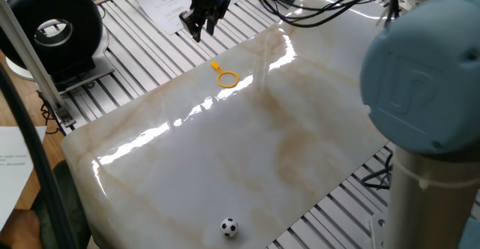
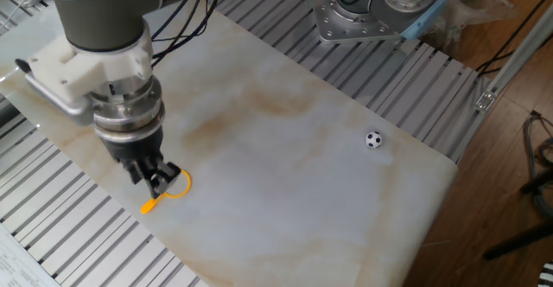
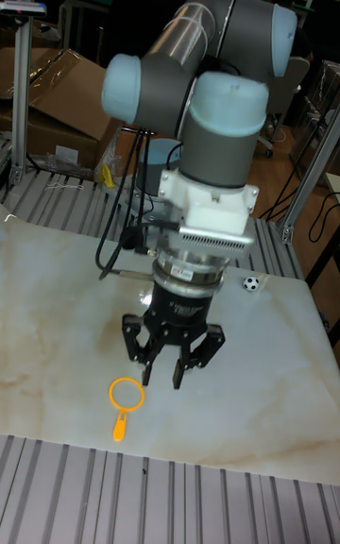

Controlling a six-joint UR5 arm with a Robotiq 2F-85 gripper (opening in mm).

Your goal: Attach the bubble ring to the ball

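The bubble ring [image 1: 220, 72] is a small yellow-orange hoop with a stubby handle, lying flat near the far edge of the marble board [image 1: 247, 151]; it also shows as bubble ring [image 2: 152, 205] and bubble ring [image 3: 120, 428]. My gripper [image 1: 200, 27] hangs open and empty just beyond the ring's handle end, above the board's edge. In the other fixed view my gripper [image 2: 156, 181] partly covers the hoop. From the tall view the gripper [image 3: 162, 370] hovers just right of the ring. The ball [image 1: 229, 226], tiny and soccer-patterned, rests far off at the opposite edge, also ball [image 2: 372, 139] and ball [image 3: 250, 283].
A large black round device [image 1: 52, 28] stands on the slatted metal table at the back left. Papers [image 1: 166, 1] lie behind the gripper. The arm's base [image 2: 363, 15] with cables sits beside the board near the ball's side. Cardboard boxes [image 3: 57, 110] stand behind.
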